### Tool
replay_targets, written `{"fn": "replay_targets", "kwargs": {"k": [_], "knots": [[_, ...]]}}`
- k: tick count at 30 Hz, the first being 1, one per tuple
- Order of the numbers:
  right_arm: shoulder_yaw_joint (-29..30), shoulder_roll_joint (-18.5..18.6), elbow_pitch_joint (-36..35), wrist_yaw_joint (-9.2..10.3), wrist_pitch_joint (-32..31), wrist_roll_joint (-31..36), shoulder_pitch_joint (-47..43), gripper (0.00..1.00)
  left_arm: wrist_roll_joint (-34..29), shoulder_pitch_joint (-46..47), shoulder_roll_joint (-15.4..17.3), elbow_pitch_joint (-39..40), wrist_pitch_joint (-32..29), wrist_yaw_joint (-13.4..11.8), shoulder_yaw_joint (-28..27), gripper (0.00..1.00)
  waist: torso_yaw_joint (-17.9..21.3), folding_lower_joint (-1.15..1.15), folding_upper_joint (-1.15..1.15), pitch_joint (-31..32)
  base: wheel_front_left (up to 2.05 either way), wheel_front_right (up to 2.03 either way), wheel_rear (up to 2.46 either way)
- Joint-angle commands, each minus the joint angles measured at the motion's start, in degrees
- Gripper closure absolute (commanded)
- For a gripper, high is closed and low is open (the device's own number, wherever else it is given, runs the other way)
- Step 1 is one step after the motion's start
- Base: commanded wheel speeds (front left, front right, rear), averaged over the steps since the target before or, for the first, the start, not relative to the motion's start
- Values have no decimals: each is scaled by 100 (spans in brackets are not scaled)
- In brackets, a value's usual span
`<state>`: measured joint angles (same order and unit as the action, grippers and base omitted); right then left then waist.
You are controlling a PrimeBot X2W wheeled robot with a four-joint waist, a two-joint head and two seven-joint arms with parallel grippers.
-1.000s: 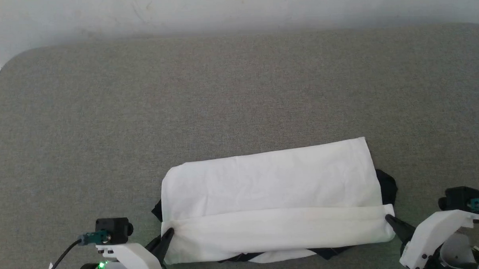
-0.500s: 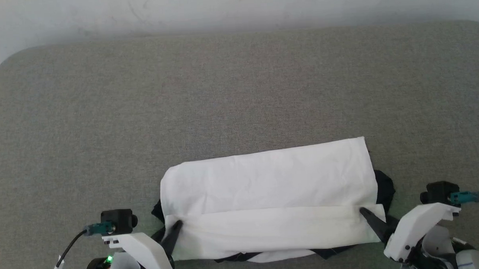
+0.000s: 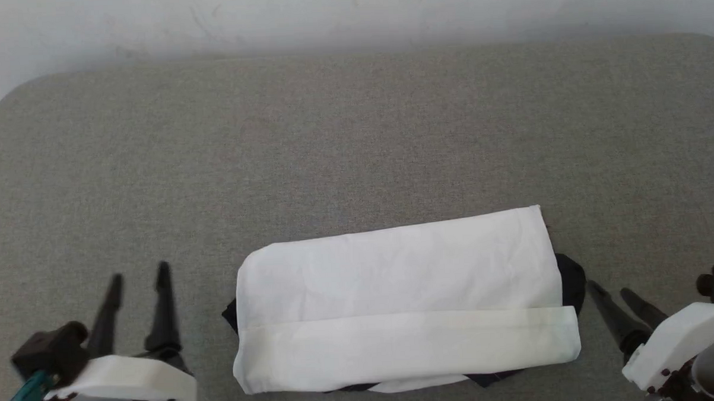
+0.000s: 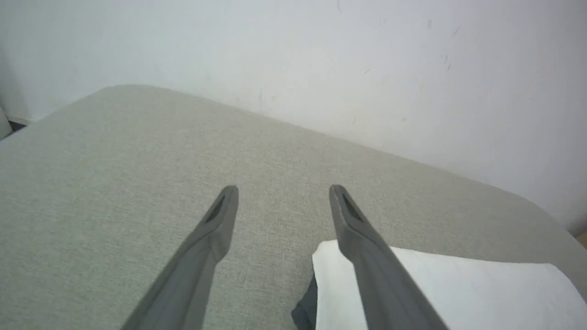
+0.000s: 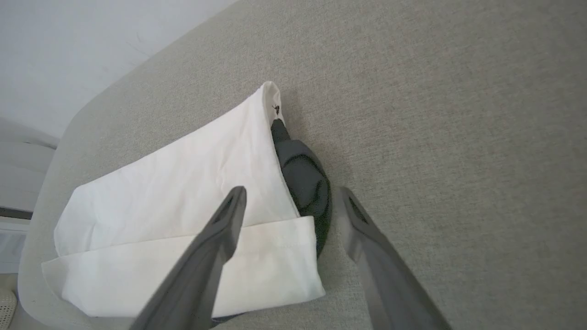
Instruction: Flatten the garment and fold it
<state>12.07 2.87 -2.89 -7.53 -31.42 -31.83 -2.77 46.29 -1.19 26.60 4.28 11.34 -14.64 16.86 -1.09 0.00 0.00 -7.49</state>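
The garment [image 3: 396,300] lies folded as a wide white rectangle near the front edge of the grey surface, its near band turned over the top. Black sleeve cloth [image 3: 572,276] pokes out at its right end and a little at the left and the bottom edge. My left gripper [image 3: 139,277] stands open to the left of the garment, clear of it. In the left wrist view my left gripper [image 4: 283,192] holds nothing, with the garment [image 4: 458,288] below its right finger. My right gripper [image 3: 610,288] is open just right of the black sleeve. The right wrist view has my right gripper [image 5: 291,195] hovering above the garment [image 5: 183,201].
The grey padded surface [image 3: 355,135] stretches far beyond the garment to a pale wall [image 3: 350,11] at the back. Its rounded corners show at the far left and far right.
Both grippers have let go of the garment's front band and opened. The left arm has drawn away to the left, the right arm to the right. The folded band now rests flat.
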Motion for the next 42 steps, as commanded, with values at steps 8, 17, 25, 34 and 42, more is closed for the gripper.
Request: {"fn": "replay_targets", "kwargs": {"k": [8,17,25,34,42], "knots": [[22,24,-214,4,23,567,67,0,-2069,-644,-229,1040,362,-975,-638,0,-93,0,0,26,0,0,0],[-99,514,332,4,-311,858,528,0,-2769,-833,-577,1050,364,-722,-598,0,-401,0,0,-186,0,0,0],[-456,828,655,4,-572,748,863,0,-2795,-688,-798,859,365,-347,-639,0,-656,0,0,-486,0,0,0],[-589,916,807,4,-906,564,882,0,-2822,-524,-1005,695,365,-34,-747,0,-888,0,0,-755,0,0,0],[-608,836,1286,4,-1079,610,1049,0,-2850,-444,-1074,586,365,131,-818,0,-951,0,0,-915,0,0,0]]}}
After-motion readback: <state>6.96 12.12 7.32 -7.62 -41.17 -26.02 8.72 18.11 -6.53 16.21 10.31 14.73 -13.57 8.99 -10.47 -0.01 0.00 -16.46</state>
